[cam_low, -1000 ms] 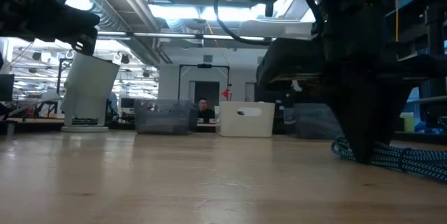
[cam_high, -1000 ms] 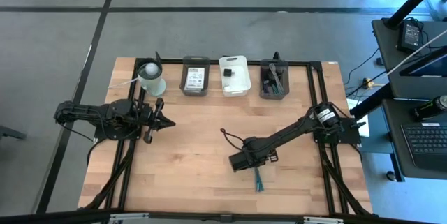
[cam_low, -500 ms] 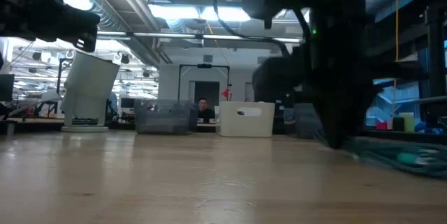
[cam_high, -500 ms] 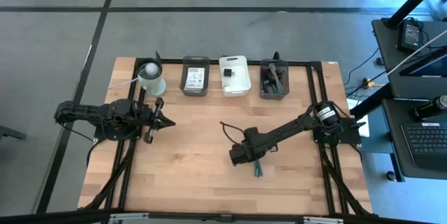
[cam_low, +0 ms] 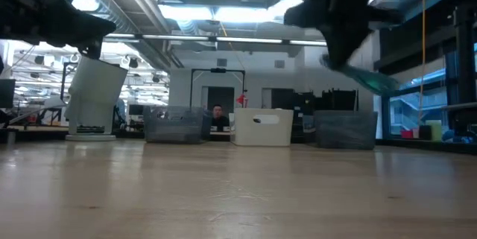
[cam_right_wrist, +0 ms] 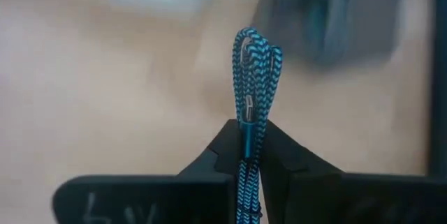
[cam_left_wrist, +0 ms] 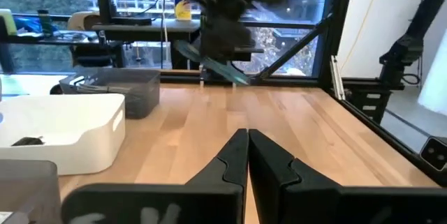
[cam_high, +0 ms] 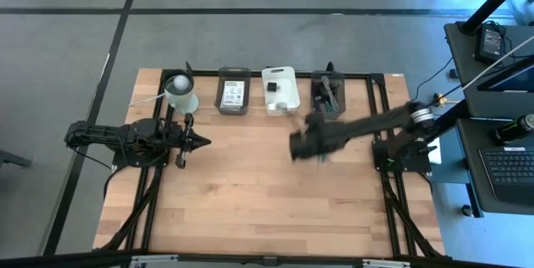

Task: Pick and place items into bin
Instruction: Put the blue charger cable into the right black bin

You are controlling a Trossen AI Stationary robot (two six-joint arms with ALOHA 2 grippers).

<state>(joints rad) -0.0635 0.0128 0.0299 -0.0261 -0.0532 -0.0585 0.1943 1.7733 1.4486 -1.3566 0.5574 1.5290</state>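
Bins: three stand in a row along the far edge of my surface, namely a grey bin with a white printed card in it, a white bin with a small dark object in it, and a dark plastic bin with cables in it.
Cup: one white cup with a ball on top stands at the left end of that row.
Arms: two, both mine, dark and jointed.
Right tool: it is clenched on one braided cable, raised above the surface in front of the white and dark bins; in the high view it is blurred.
Cable relative to the right tool: the folded bundle is pinched between my two fingers and its looped end projects forward past the fingertips; in the low view it trails from the tool as a teal streak, clear of the surface.
Cable material and shape: woven teal-and-black braid, folded into several parallel strands that end in rounded loops.
Left tool: its fingers are pressed together on nothing, and it hangs over the left part of the surface, in front of the cup.
Surface: pale wooden planks with a visible grain, set in a black frame.
Background: one person shows far behind the bins in the low view.
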